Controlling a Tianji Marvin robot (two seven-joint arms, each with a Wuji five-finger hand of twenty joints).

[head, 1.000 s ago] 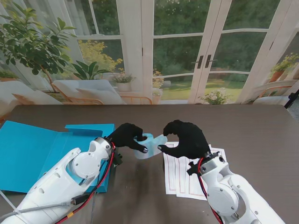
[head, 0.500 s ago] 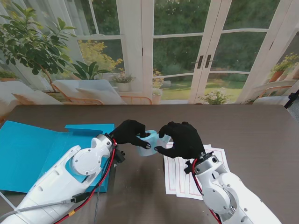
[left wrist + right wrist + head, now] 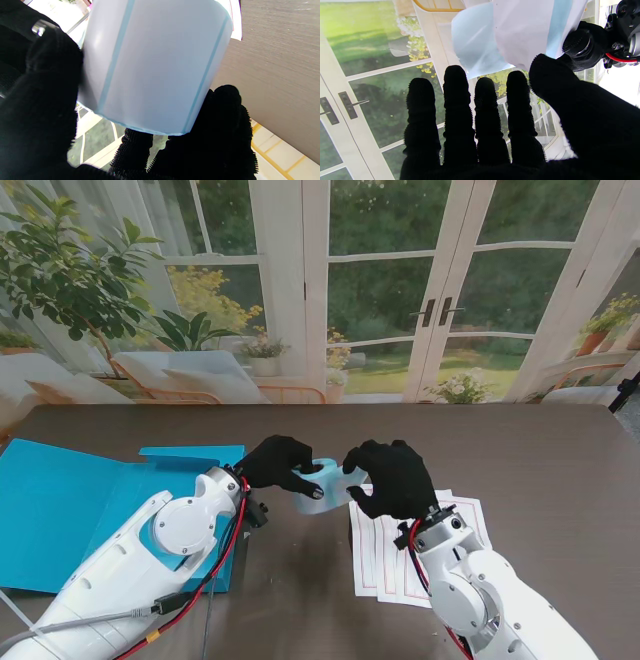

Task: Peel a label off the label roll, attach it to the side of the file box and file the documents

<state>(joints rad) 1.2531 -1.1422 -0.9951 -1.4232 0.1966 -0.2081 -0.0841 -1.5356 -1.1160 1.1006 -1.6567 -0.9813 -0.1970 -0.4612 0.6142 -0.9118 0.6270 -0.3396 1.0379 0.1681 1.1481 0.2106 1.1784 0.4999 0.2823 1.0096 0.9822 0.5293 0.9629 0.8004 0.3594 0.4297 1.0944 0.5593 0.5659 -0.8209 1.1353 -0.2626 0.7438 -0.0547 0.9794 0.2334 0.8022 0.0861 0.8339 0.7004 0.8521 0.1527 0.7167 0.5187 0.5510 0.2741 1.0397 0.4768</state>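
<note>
A dark wood-grain table (image 3: 540,450) fills the lower half of the stand view, with glazed doors (image 3: 440,290) and garden greenery across the top and a potted plant (image 3: 70,265) at upper left. The table's right side and far strip lie bare. At lower left an opened blue file box (image 3: 70,500) lies flat beside the left arm; the documents (image 3: 385,555) lie at lower centre-right, partly under the right arm. At frame centre, held off the surface, the left hand (image 3: 280,465) has its fingers closed around the label roll (image 3: 322,485). The right hand (image 3: 390,475) touches the roll's loose end with its thumb, its four fingers extended side by side.
</note>
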